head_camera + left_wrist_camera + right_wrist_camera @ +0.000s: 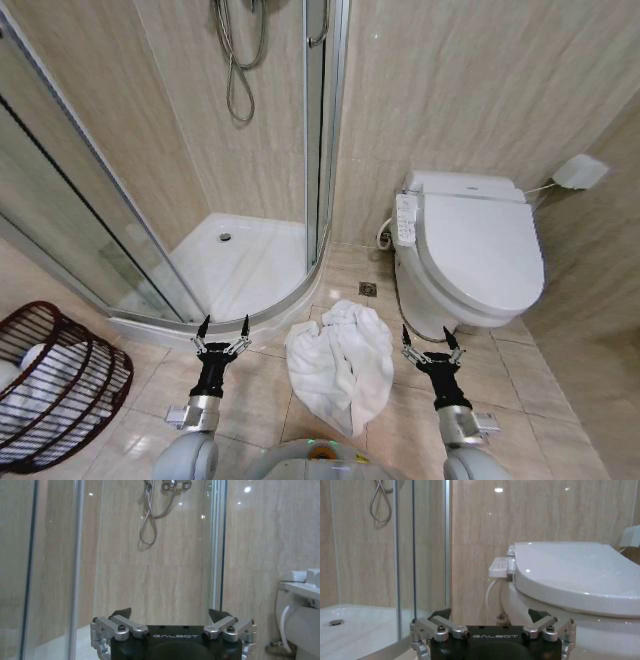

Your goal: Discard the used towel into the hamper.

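A crumpled white towel (pixel 340 362) lies on the tiled floor between my two arms, in front of the shower step. The hamper (pixel 58 386), a dark reddish-brown wire basket, stands at the far left on the floor with something white inside. My left gripper (pixel 223 328) is open, held above the floor just left of the towel and holding nothing. My right gripper (pixel 431 337) is open too, to the right of the towel and close to the toilet base. In the wrist views the left gripper (pixel 170 613) and right gripper (pixel 490 613) both show spread fingers.
A white toilet (pixel 470 250) with closed lid stands at the right against the wall. The corner shower with its raised white tray (pixel 245 265) and glass doors (pixel 70 200) fills the left and centre back. A floor drain (pixel 368 289) sits beyond the towel.
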You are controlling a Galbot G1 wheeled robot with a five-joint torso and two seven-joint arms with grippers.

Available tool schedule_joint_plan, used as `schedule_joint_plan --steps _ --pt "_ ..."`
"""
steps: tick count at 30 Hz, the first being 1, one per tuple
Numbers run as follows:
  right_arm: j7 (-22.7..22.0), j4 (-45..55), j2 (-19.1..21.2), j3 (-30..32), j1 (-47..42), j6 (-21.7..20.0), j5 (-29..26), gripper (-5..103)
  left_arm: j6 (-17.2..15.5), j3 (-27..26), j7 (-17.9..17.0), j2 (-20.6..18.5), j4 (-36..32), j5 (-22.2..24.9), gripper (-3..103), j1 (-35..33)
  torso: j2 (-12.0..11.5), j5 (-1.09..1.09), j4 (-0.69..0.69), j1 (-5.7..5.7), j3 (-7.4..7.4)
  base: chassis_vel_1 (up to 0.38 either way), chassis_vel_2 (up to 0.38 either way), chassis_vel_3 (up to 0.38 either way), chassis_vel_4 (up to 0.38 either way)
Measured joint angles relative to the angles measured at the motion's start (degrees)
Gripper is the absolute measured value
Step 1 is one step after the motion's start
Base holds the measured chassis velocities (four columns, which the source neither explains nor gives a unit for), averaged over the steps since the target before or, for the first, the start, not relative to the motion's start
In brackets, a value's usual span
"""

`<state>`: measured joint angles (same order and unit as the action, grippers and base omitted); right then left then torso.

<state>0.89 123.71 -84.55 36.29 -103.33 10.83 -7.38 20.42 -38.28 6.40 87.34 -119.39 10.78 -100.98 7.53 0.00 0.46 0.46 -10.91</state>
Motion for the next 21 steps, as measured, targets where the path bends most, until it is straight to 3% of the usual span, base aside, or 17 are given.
schedule_joint_plan --steps 21 --pt "0.4 -1.3 0.6 0.3 0.1 -0.1 -0.8 100 0.3 0.0 -0.5 0.3 0.5 1.2 100 -0.1 -4.1 0.0 0.0 -0.43 3.47 0.0 0.0 0.0 0.0"
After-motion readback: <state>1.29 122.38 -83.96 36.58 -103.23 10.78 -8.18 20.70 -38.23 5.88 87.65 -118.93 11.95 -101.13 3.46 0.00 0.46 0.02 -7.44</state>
